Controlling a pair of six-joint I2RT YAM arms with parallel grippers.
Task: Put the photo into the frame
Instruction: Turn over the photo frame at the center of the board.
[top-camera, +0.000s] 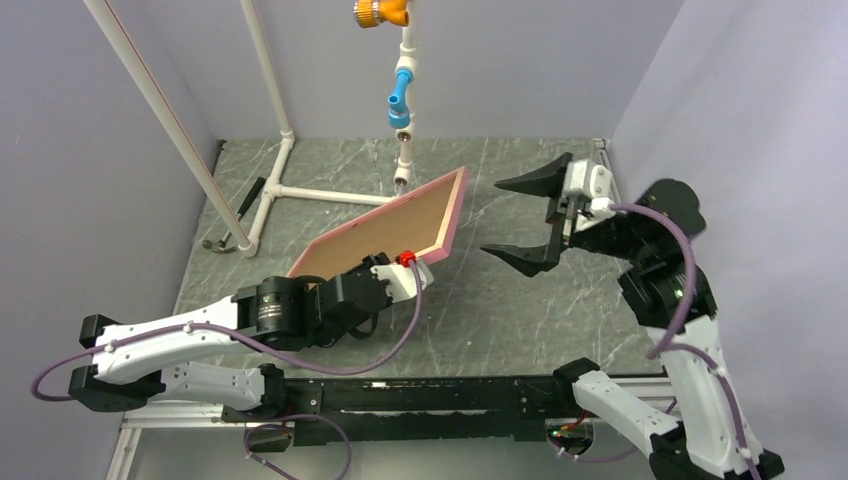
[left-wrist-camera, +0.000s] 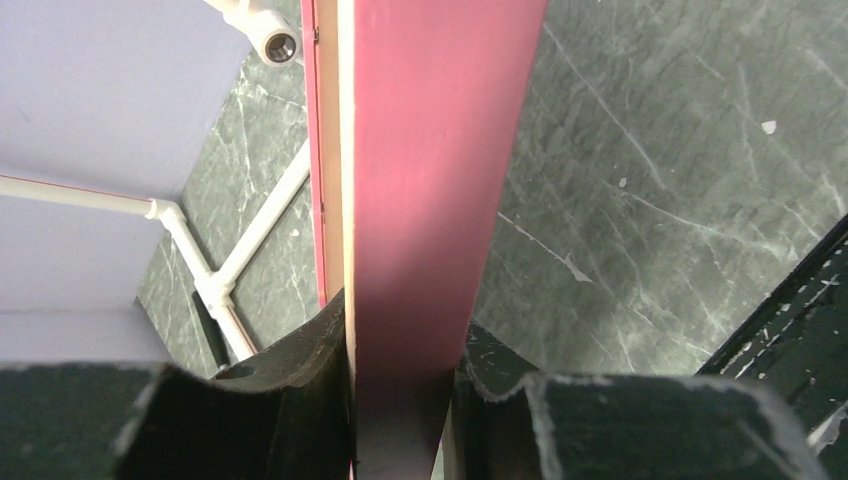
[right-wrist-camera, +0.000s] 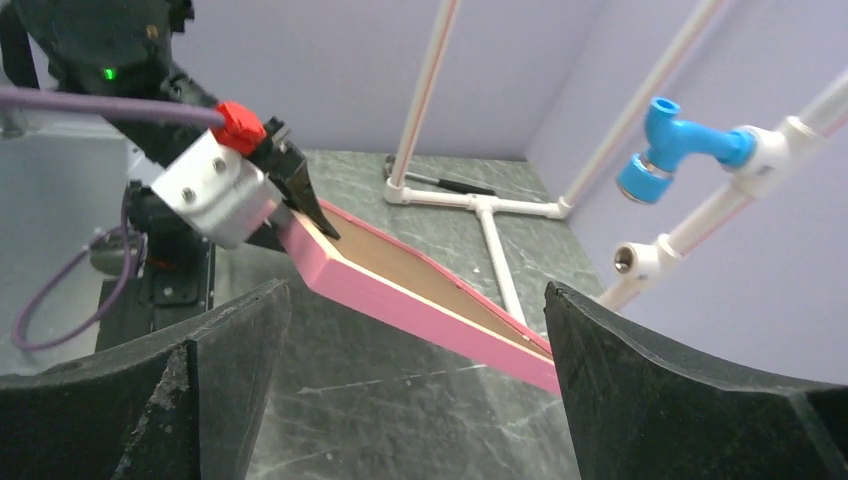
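The frame (top-camera: 390, 225) is held tilted above the table, tan reverse up, pink edges showing. My left gripper (top-camera: 405, 262) is shut on its near edge; in the left wrist view the pink edge (left-wrist-camera: 430, 180) runs up between the closed jaws (left-wrist-camera: 400, 380). My right gripper (top-camera: 492, 217) is open and empty, just right of the frame's right edge and apart from it. In the right wrist view the frame (right-wrist-camera: 420, 290) lies beyond the spread fingers (right-wrist-camera: 415, 300), with the left gripper (right-wrist-camera: 295, 195) clamped on it. The photo is not in view.
A white pipe stand (top-camera: 270, 190) stands at the back left, with an upright pipe carrying a blue fitting (top-camera: 398, 105) just behind the frame. A dark hand tool (top-camera: 235, 215) lies by the stand's foot. Purple walls close in left, back and right.
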